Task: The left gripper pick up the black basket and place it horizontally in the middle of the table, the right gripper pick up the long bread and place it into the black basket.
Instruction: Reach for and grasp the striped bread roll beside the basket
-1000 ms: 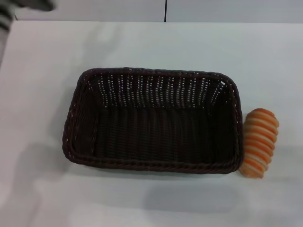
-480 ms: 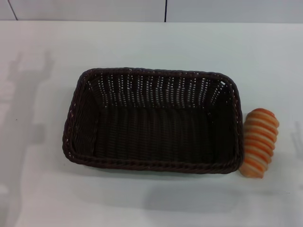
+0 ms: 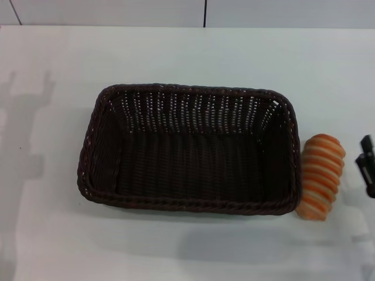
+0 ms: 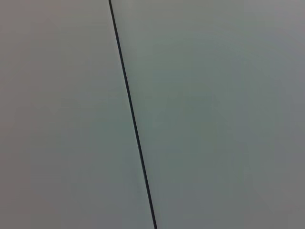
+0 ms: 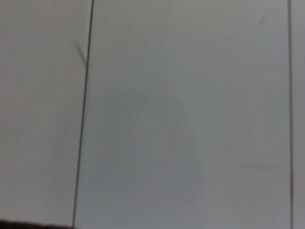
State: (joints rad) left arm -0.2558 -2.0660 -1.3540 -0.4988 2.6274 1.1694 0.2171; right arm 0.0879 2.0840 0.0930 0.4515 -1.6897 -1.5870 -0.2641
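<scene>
The black basket (image 3: 188, 150) lay lengthwise mid-tabletop (image 3: 193, 52), the long bread (image 3: 320, 176) touching its right end. My right end effector (image 3: 367, 165) hung near the bread, open, positioned for picking.

Bright even overhead light; soft shadows on table (image 3: 176, 47); wrist views plain, crossed by dark seams.

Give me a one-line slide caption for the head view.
Black basket lies horizontally mid-table, long bread beside it; right gripper at frame edge.
</scene>
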